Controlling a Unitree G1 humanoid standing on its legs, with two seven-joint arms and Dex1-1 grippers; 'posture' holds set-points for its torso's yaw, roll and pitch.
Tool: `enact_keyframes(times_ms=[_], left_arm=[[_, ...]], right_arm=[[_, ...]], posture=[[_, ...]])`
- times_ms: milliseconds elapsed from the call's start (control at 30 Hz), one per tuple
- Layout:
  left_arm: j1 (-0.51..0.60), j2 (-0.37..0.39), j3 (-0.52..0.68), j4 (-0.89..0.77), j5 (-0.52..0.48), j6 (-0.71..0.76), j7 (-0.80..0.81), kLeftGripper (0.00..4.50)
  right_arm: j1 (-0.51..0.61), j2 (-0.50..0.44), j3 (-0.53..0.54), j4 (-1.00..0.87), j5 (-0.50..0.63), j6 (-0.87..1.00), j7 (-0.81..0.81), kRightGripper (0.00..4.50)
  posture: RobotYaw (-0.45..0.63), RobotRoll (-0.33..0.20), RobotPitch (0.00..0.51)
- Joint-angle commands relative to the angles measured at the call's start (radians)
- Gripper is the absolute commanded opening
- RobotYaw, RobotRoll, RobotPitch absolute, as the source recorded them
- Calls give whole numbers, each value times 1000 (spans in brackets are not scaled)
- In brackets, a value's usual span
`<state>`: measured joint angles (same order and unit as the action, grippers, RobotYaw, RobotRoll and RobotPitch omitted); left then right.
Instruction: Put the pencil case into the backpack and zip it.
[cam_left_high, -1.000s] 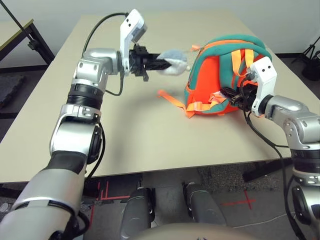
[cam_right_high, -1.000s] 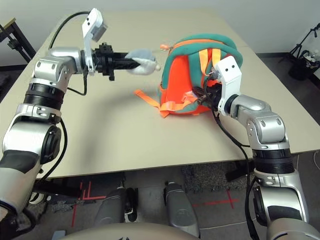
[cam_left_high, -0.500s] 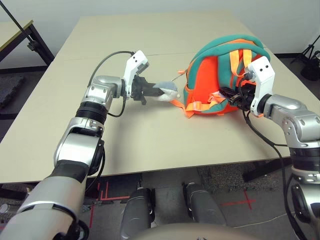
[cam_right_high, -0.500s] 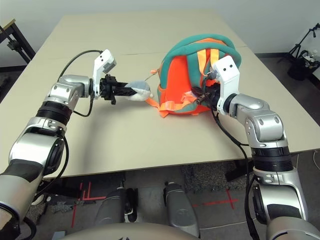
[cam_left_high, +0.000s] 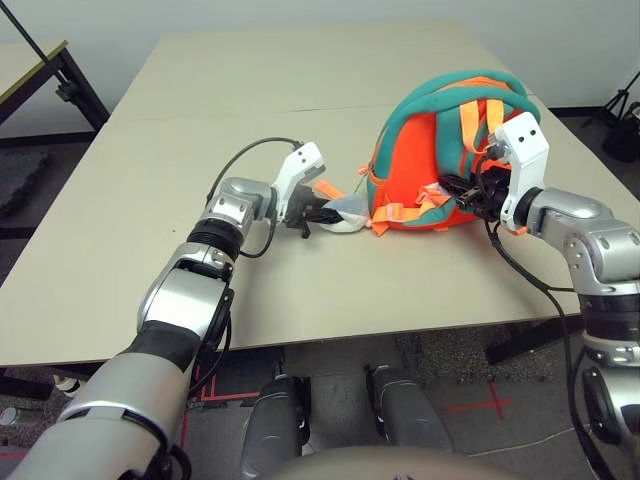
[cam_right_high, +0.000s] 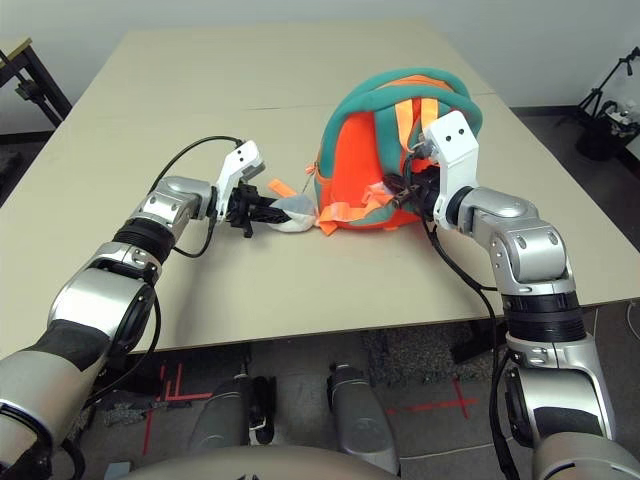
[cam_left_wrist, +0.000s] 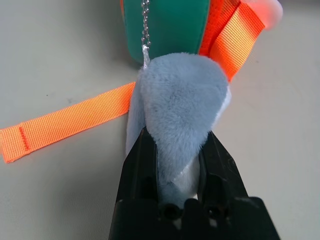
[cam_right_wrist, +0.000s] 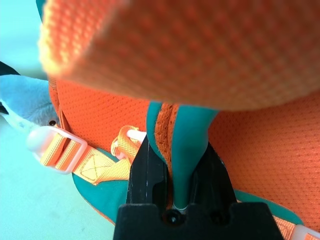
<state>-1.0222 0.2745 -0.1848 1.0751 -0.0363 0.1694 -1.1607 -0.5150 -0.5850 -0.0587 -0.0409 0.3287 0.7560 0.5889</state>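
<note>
On table (cam_left_high: 200, 130), orange, teal-trimmed backpack (cam_left_high: 425, 165) stands.

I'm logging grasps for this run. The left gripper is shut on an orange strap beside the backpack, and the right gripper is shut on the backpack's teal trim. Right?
Not quite. The left gripper is shut on the grey plush toy, not on the orange strap, which lies loose beside it on the table; the left wrist view shows this. The right gripper is indeed shut on the backpack's teal trim.
</note>
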Motion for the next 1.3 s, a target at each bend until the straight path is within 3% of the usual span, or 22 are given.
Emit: enact_keyframes(times_ms=[33, 267, 300, 400, 433, 633, 1067, 1300], left_arm=[[-28, 8, 47, 6, -23, 48, 2, 1611], [-16, 57, 106, -123, -70, 147, -39, 4311], [-7, 65, 109, -147, -73, 160, -40, 4500], [13, 80, 119, -209, -85, 197, -38, 4500], [19, 83, 121, -226, -87, 206, -35, 4500], [71, 122, 134, -378, -116, 293, -29, 4500], [144, 177, 153, -507, -160, 377, 10, 4500], [195, 188, 199, -544, -196, 403, 69, 4500]], right_arm=[[2, -3, 13, 20, -3, 43, 0, 242], [-28, -22, -47, 9, 58, 126, 23, 2807], [-32, -27, -57, 7, 68, 142, 28, 3158], [-43, -42, -82, 3, 97, 193, 31, 4291], [-45, -47, -86, 2, 104, 203, 32, 4482], [-22, -121, -144, -52, 173, 311, 60, 4482], [91, -302, -293, -147, 332, 461, 154, 4482], [159, -332, -389, -75, 275, 381, 90, 4482]], posture=[[-199, 0, 97], [-190, 0, 95], [-186, 0, 93], [-183, 0, 91], [-183, 0, 91], [-187, 0, 89], [-199, 0, 82], [-213, 0, 86]])
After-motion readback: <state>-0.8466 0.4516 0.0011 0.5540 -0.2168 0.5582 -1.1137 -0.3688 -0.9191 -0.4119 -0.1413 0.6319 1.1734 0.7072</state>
